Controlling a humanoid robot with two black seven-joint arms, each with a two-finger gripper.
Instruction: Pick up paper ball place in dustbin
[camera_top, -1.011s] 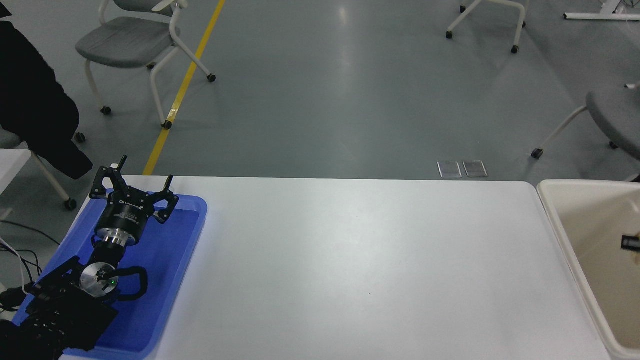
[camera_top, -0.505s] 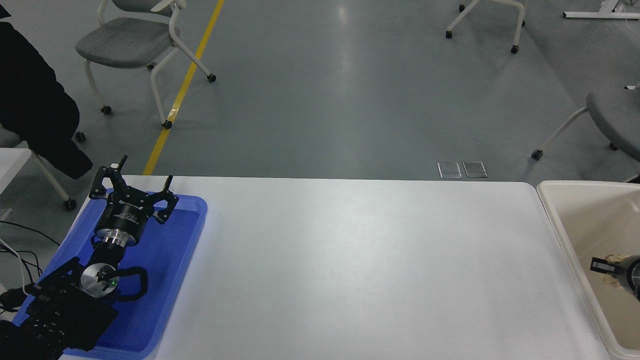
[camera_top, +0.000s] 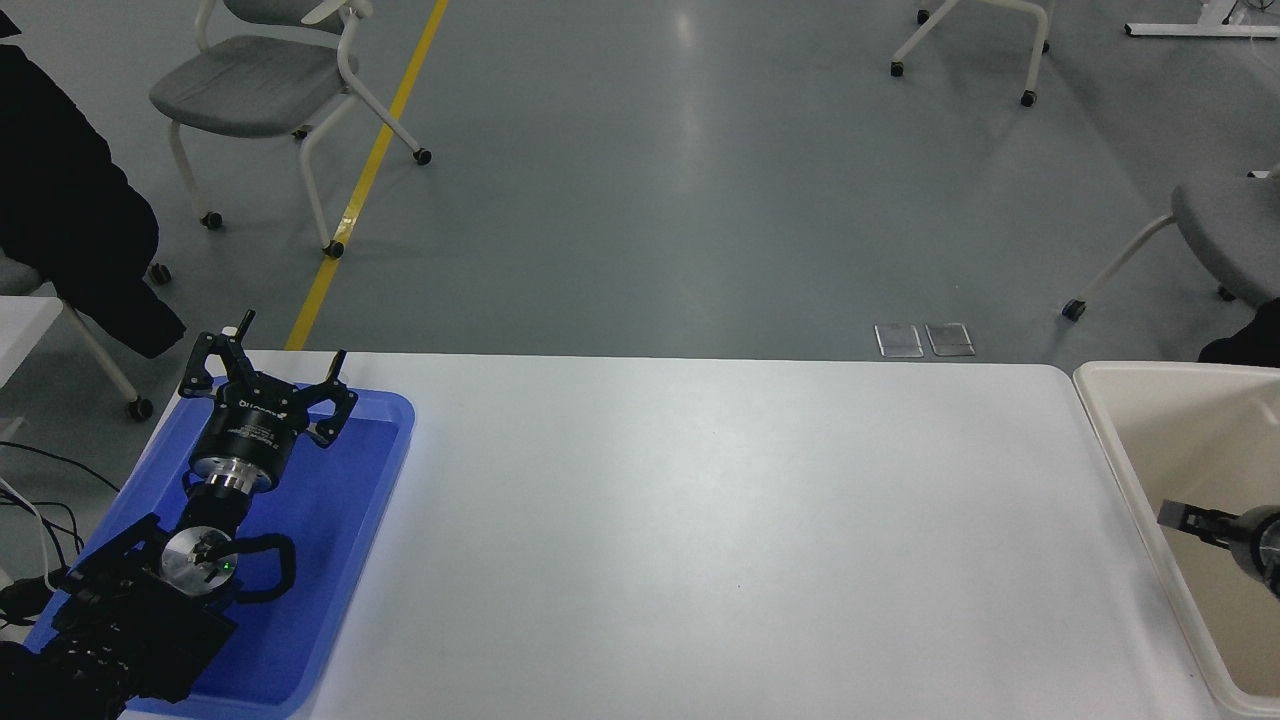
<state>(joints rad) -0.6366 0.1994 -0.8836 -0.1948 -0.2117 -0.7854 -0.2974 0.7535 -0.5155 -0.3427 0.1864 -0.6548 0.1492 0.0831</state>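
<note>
A: What sits at the left?

B: The left black end effector (camera_top: 268, 372) is parked over the shallow blue plastic tray (camera_top: 375, 480), its fingers spread apart and empty. The white counter (camera_top: 720, 530) beside it carries nothing else in view.

A: And at the right?

B: The large cream-white rectangular plastic dustbin (camera_top: 1125, 470) stands just off the counter's end. The right black end effector (camera_top: 1190, 521) pokes in over the bin's beige inside; only its tip shows, but its fingers are apart.

A: Where is the tan paper ball?

B: Not visible anywhere; possibly inside the bin or hidden. Judging by that, the arm should lift straight clear of the rim without catching it.
</note>
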